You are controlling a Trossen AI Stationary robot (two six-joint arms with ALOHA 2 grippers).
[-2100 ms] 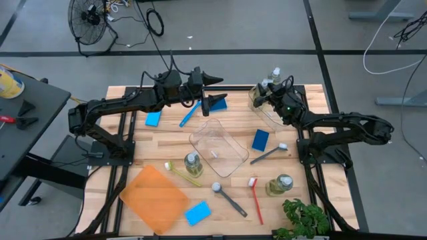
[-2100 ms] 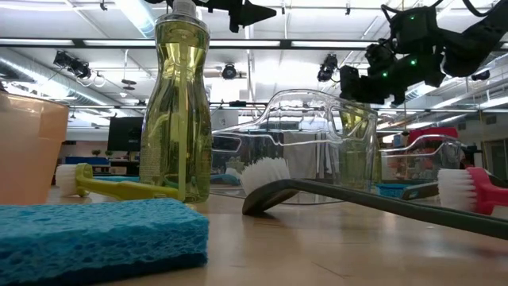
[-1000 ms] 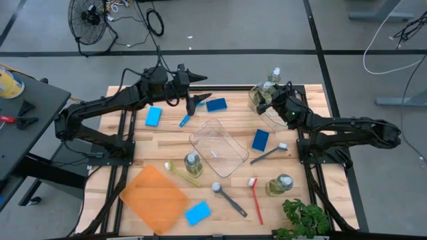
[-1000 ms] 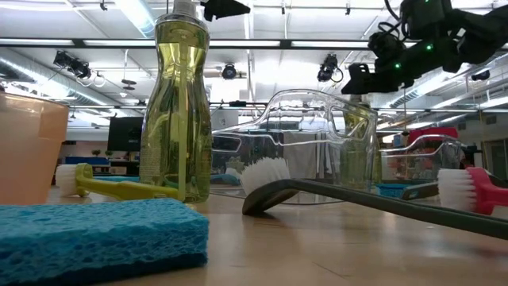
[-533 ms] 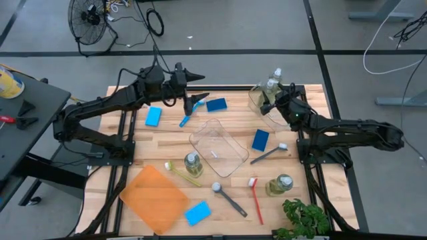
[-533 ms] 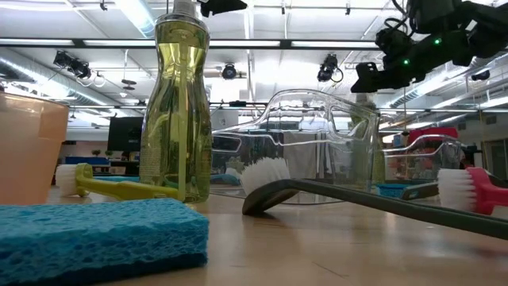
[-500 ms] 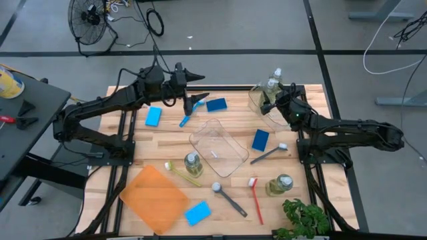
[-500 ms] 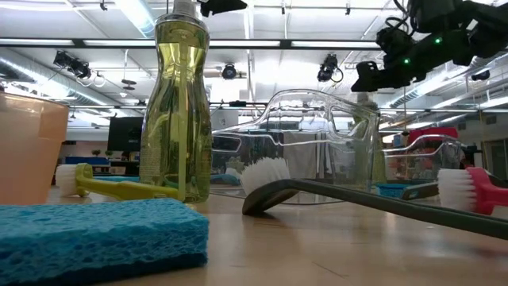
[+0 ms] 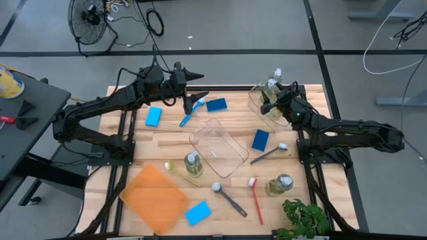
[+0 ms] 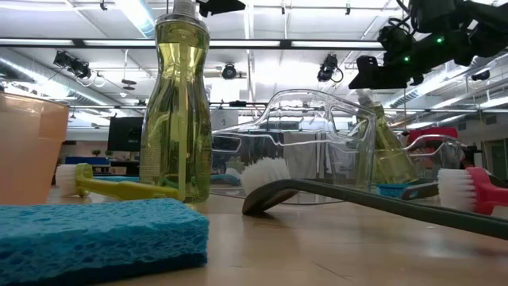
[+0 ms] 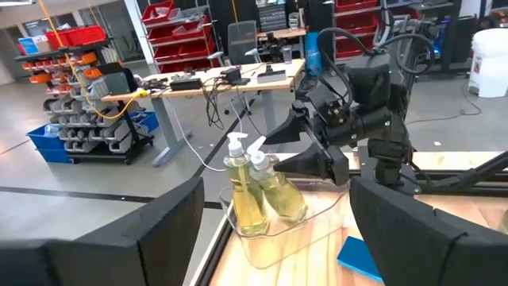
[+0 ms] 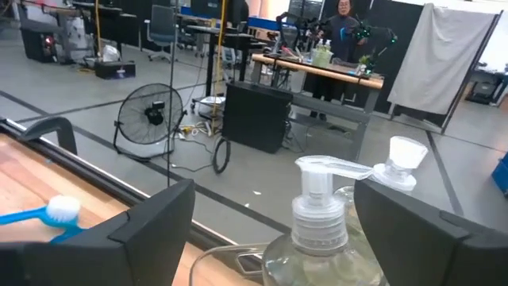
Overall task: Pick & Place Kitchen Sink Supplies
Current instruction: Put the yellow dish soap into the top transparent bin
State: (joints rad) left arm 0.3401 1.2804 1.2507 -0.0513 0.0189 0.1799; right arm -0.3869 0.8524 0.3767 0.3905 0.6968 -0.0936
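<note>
My right gripper [image 9: 268,100] hovers open over the clear tub [image 9: 262,112] at the table's far right corner. Its fingers stand on either side of a soap bottle's pump [image 12: 316,208] without touching it. That bottle [image 10: 382,147] leans tilted inside the tub against a second bottle [image 11: 242,191]. My left gripper [image 9: 193,90] is open and high above the far edge, left of centre. It is over the head of a blue brush [image 9: 189,113] that lies flat beside a blue sponge [image 9: 215,105].
A larger clear tub [image 9: 219,148] sits mid-table and an orange tray [image 9: 155,199] near-left. Loose around them are sponges [image 9: 153,117] [image 9: 260,140] [image 9: 198,213], brushes [image 9: 269,155] [image 9: 256,200] [image 9: 230,199] [image 9: 181,173] and bottles [image 9: 193,162] [image 9: 281,183]. A plant [image 9: 303,219] stands at the near right corner.
The soap bottle beneath my right gripper has tipped from upright into a lean inside the far-right tub. Both grippers have stayed almost where they were.
</note>
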